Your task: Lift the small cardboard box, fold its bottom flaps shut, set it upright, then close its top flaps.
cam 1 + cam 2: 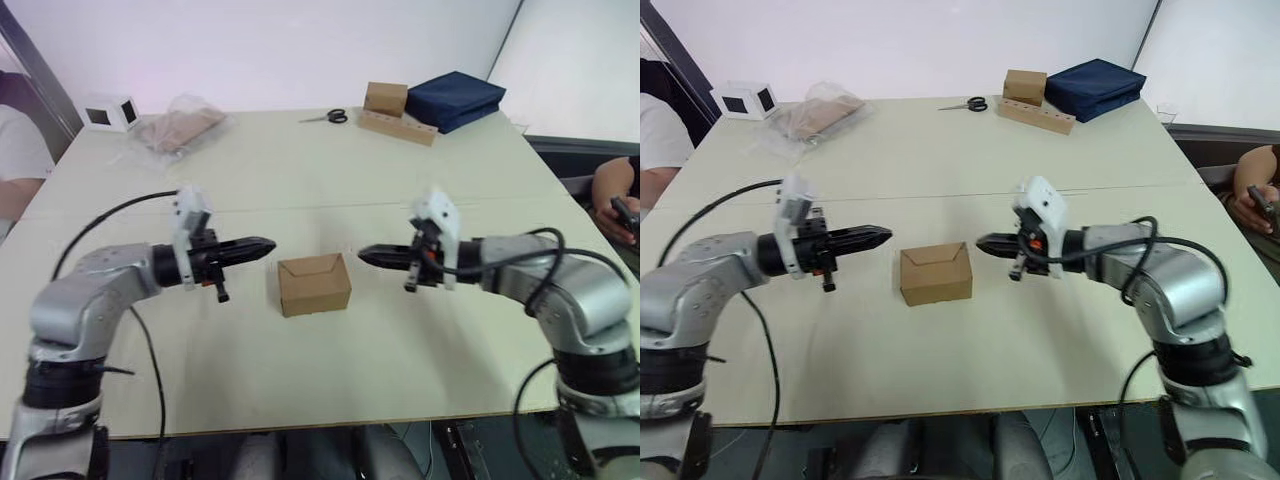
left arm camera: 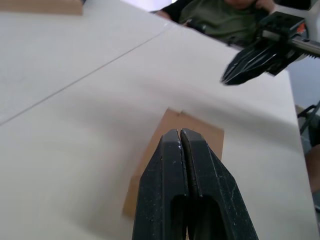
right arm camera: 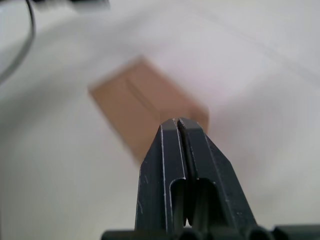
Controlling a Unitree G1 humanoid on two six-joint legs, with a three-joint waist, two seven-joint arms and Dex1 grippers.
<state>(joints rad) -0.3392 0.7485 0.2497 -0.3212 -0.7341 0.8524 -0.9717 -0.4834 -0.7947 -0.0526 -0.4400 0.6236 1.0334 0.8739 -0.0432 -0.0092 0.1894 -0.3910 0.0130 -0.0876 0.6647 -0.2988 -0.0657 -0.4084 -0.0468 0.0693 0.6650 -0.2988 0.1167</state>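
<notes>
The left end effector (image 1: 262,246) is hovering at centre-left of the frame, its fingers pressed together and pinching nothing — the tip is pointing toward the small cardboard box (image 1: 314,283). That box is sitting on the pale surface (image 1: 330,190) at frame centre, top flaps closed, between both tips and touching neither. At centre-right the right end effector (image 1: 372,256) is hanging just beside the box — fingers likewise pressed together, empty.

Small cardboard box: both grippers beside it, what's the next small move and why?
Probably bring both grippers inward to press the box's sides. The small cardboard box sits on the table, untouched, with the left gripper and right gripper shut, pointing at it from opposite sides, each apart from it.
</notes>
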